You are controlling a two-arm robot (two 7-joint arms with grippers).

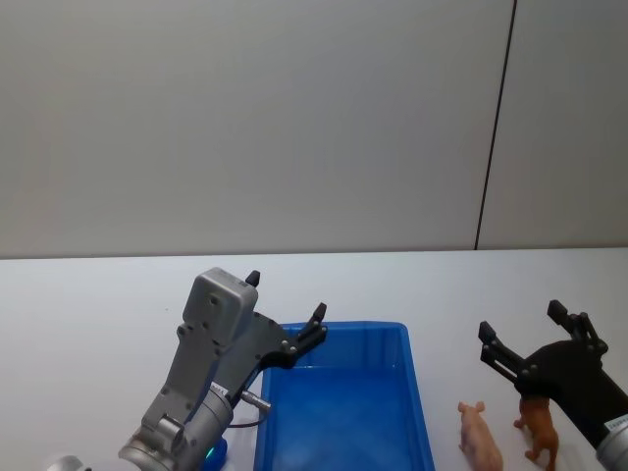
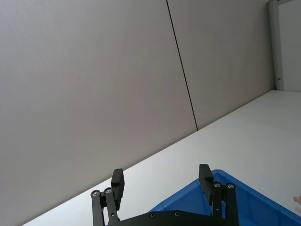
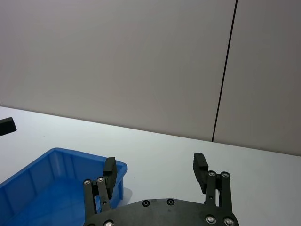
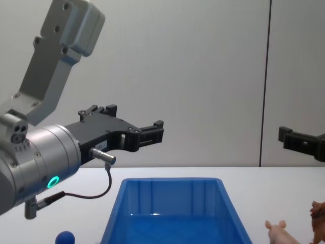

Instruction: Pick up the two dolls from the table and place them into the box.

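The left arm (image 4: 40,157) is brushed silver-grey — a fat cylinder under a boxy link (image 4: 56,56) — with a glowing green ring light (image 4: 52,181) and a thin dark cable (image 4: 96,195) looping from a metal plug (image 4: 103,156). The left gripper (image 1: 286,294) and right gripper (image 1: 521,318) are matte black linkages dotted with silver screws (image 3: 209,219).

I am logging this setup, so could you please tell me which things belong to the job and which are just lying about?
For the job: pink pig doll and brown lion doll on the table, right of the blue box; left gripper and right gripper, both open, above the table.

Lying about: small blue ball, left of the box.
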